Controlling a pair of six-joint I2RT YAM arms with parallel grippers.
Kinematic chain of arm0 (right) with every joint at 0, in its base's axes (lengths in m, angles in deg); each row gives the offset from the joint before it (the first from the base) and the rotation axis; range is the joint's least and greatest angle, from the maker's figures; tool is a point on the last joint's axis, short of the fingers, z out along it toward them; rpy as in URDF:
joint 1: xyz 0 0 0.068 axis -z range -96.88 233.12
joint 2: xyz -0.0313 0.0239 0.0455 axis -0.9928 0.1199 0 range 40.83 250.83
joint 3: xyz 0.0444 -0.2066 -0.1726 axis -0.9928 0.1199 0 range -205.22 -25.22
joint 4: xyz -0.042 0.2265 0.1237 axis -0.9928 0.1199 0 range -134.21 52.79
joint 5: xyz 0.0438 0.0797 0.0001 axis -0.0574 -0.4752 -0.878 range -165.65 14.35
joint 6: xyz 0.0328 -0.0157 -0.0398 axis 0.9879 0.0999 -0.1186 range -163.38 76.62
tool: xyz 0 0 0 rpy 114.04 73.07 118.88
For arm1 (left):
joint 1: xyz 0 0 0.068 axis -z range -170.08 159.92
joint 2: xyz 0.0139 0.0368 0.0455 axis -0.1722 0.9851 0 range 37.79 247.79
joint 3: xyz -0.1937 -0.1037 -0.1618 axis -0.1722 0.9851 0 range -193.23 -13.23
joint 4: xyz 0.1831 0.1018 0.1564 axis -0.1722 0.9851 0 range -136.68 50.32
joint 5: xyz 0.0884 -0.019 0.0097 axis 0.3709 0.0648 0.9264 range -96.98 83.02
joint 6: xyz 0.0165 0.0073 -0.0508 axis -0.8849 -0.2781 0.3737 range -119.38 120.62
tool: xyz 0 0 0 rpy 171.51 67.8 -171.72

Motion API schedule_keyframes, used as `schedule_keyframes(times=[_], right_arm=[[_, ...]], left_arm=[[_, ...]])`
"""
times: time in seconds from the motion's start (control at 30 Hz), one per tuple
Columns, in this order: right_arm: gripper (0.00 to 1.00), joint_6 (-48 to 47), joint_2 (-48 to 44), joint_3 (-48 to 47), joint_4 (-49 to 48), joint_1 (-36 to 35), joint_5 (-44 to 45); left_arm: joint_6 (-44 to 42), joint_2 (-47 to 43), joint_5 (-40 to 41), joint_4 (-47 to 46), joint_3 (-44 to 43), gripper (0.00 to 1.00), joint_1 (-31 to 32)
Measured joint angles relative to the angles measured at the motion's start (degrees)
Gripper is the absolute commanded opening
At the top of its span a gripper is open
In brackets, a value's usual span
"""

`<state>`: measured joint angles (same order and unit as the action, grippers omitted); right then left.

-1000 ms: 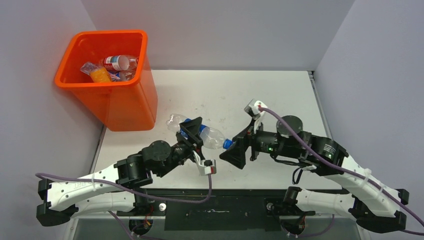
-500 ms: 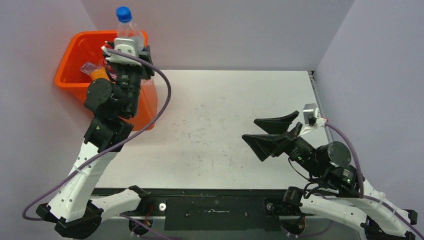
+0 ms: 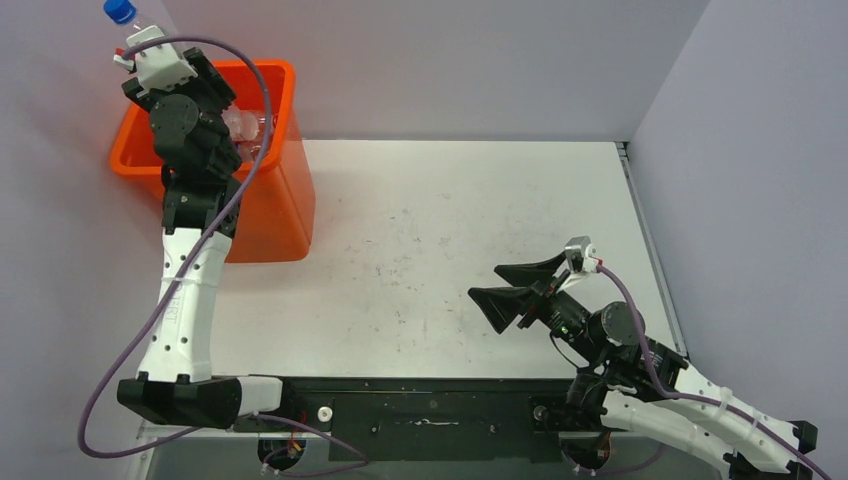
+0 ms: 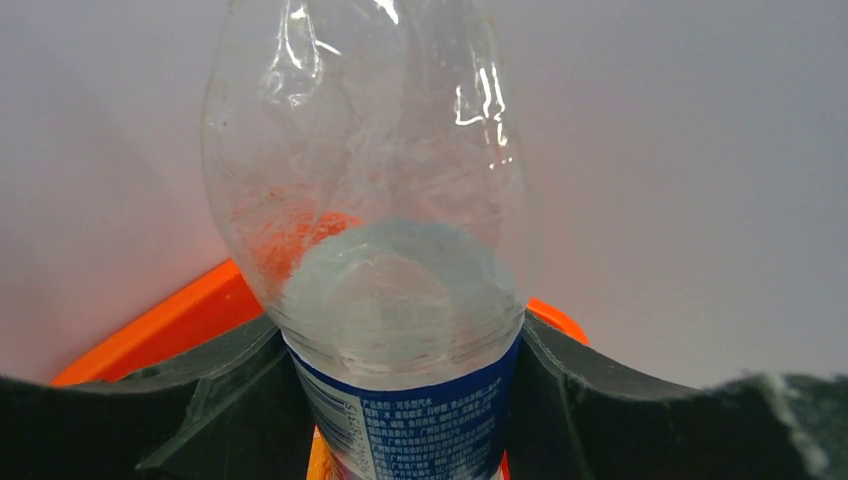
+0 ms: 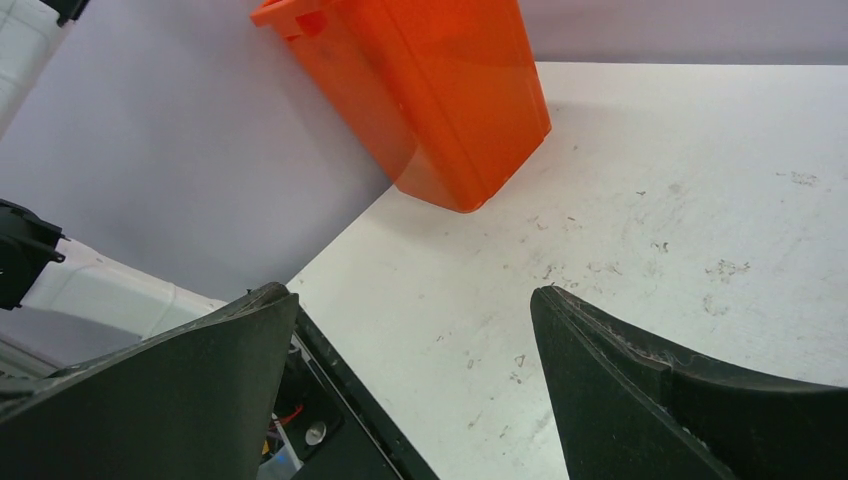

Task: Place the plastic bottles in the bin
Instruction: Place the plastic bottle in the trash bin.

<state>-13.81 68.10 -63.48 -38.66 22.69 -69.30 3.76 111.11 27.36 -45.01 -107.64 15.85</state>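
Carried up from the table (image 3: 450, 200), the plastic bottle (image 4: 370, 150) is being released by the left gripper (image 4: 400, 335) over the bin (image 3: 262, 215) rim, while the right gripper (image 5: 415, 320) is being kept open, empty.

The only writing in view sits on the blue label (image 4: 420, 425) of a clear plastic bottle (image 4: 370, 200), at six o'clock in the left wrist view: rows of tiny white Chinese characters, too small to read, beside larger cut-off white letters.

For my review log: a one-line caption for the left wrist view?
Left gripper releases a clear, blue-labelled bottle, the orange bin behind it.
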Motion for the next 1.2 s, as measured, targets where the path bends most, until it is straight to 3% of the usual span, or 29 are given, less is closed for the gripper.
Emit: schedule_keyframes(times=[0.3,0.6,0.8,0.97,1.07,1.2], right_arm=[[0.9,1.7,-2.9,4.7,-2.3,0.0,2.4],[0.9,1.8,-6.6,4.7,-0.3,0.0,5.0],[0.9,1.0,-6.8,4.7,0.8,0.0,6.6],[0.9,-0.3,-4.2,1.5,2.3,0.0,10.2],[0.9,-0.3,-1.1,-2.0,2.8,0.0,14.0],[0.9,4.6,1.0,-3.7,3.0,0.0,22.1]], left_arm=[[-3.4,5.7,3.6,-10.1,0.6,1.0,-1.2],[-11.2,10.1,9.2,-17.4,0.3,0.96,2.8],[-16.3,7.2,10.4,-21.6,0.9,0.96,14.9],[-17.9,-2.7,7.3,-19.8,6.1,0.96,29.5],[-15.0,-8.9,6.8,-15.6,9.4,0.96,35.7],[-2.3,-15.1,9.0,-4.5,15.8,0.96,38.7]])
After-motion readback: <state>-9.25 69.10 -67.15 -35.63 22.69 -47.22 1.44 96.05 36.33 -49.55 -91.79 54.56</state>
